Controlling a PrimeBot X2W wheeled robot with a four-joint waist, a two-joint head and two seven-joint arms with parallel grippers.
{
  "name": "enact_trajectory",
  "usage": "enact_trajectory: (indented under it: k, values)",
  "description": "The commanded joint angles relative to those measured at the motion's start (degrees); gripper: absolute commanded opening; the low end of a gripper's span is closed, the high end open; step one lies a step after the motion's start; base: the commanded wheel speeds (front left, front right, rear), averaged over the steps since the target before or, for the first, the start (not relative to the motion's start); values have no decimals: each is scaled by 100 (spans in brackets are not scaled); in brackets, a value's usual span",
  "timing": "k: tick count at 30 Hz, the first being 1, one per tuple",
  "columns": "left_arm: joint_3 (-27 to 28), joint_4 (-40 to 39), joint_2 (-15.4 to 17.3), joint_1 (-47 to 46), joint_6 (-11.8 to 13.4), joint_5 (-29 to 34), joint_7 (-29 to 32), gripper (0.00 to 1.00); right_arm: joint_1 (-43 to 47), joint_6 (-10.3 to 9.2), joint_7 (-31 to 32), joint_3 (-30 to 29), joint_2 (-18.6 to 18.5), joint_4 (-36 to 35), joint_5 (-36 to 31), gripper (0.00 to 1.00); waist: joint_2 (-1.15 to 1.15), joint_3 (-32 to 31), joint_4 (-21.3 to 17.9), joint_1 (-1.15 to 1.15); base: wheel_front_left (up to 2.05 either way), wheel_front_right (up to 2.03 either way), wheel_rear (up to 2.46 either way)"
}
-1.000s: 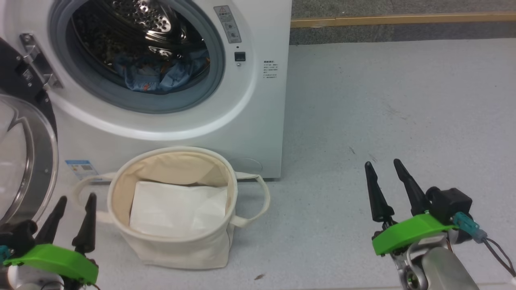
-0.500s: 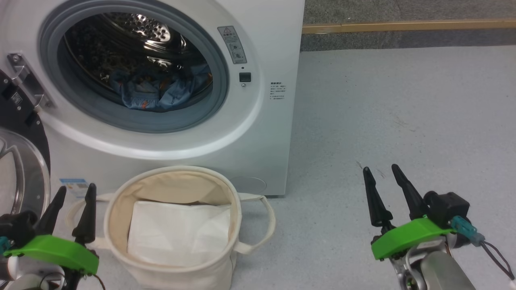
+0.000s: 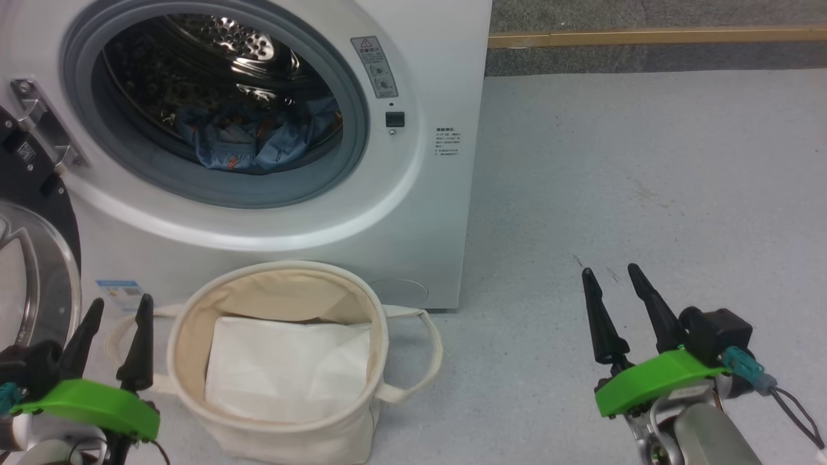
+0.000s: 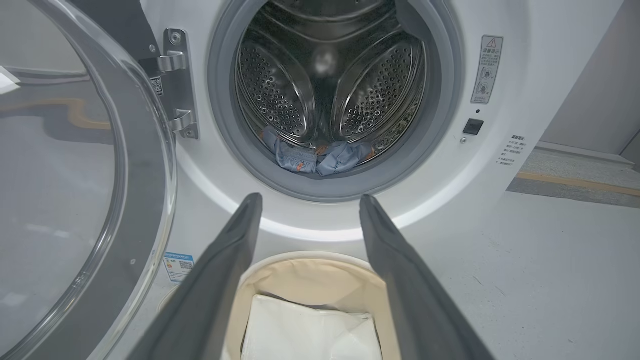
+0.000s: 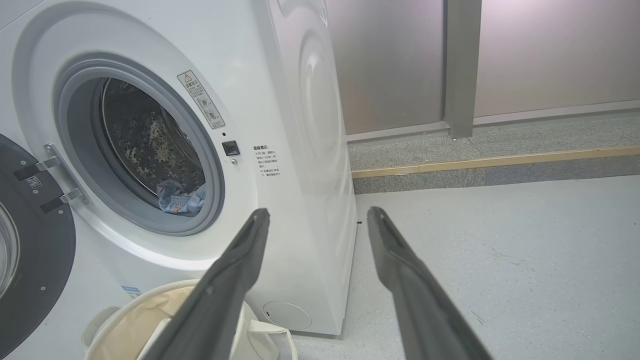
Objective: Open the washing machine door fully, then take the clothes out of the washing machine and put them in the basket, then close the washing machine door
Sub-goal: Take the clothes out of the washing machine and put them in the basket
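Observation:
The white washing machine (image 3: 426, 213) fills the upper left of the head view. Its door (image 3: 35, 258) (image 4: 85, 200) (image 5: 30, 240) is swung wide open to the left. The light blue clothes (image 3: 258, 139) (image 4: 320, 157) (image 5: 179, 199) lie bunched at the bottom of the steel drum. The cream basket (image 3: 381, 323) (image 4: 305, 262) (image 5: 125, 310) stands on the floor right below the opening. My left gripper (image 3: 118, 307) (image 4: 307, 200) hangs open just left of the basket. Out over bare floor to the right of the machine, my right gripper (image 3: 610, 274) (image 5: 317, 212) is open too. Neither holds anything.
A folded white sheet (image 3: 284, 368) lies inside the basket. Pale grey floor (image 3: 646, 181) stretches to the right of the washer. A darker raised strip with a yellow edge (image 3: 646, 35) runs along the back, below a grey wall (image 5: 400, 60).
The head camera has shifted, so the washer and basket sit a little lower and further right in the picture. Both grippers stay open in the same places.

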Motion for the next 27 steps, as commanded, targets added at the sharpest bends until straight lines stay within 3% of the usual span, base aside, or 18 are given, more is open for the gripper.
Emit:
enact_trajectory:
  k: [1,15,21,27]
  values:
    - [253,-151,204,-364,38,66,-99,100,-195,5,-71,129,22,-199,16,100,0,6,4,0,0,0,0]
    - [142,19,-25,-705,6,113,-138,100,-266,5,-71,147,20,-249,4,100,0,189,-13,0,0,0,0]
    - [-77,308,-100,-1319,-17,185,114,100,-391,5,-71,131,20,-339,-5,100,0,516,-66,0,0,0,0]
    - [-373,1128,-247,-2259,-12,372,411,100,-572,5,-71,90,30,-448,14,100,0,913,-156,0,0,0,0]
